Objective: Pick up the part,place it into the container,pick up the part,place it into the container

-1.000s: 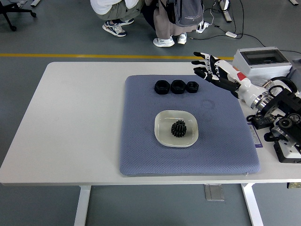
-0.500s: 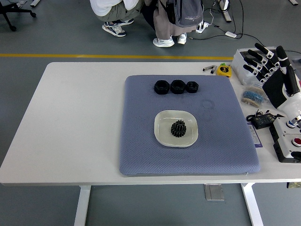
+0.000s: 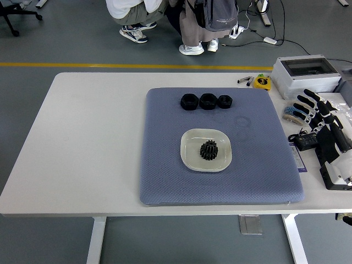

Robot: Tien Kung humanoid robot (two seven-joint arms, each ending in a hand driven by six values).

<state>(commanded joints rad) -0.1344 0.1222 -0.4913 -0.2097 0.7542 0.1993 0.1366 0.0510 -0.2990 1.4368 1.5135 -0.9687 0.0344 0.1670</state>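
A black gear (image 3: 209,149) lies in the shallow white dish (image 3: 190,157) near the middle of the blue-grey mat (image 3: 165,165). Three black nut-like parts (image 3: 207,101) stand in a row at the mat's far edge. My right hand (image 3: 316,113) is at the table's right edge, well away from the mat, its black-and-white fingers (image 3: 303,101) spread and holding nothing. My left arm is out of the picture.
A grey box (image 3: 305,74) stands at the table's back right. A yellow tape measure (image 3: 262,82), a reel of blue material (image 3: 290,114) and black equipment (image 3: 335,173) lie along the right edge. People crouch on the floor beyond the table.
My right hand has drawn back from above the mat's far right corner to the table's right edge. The parts and the dish have not moved.
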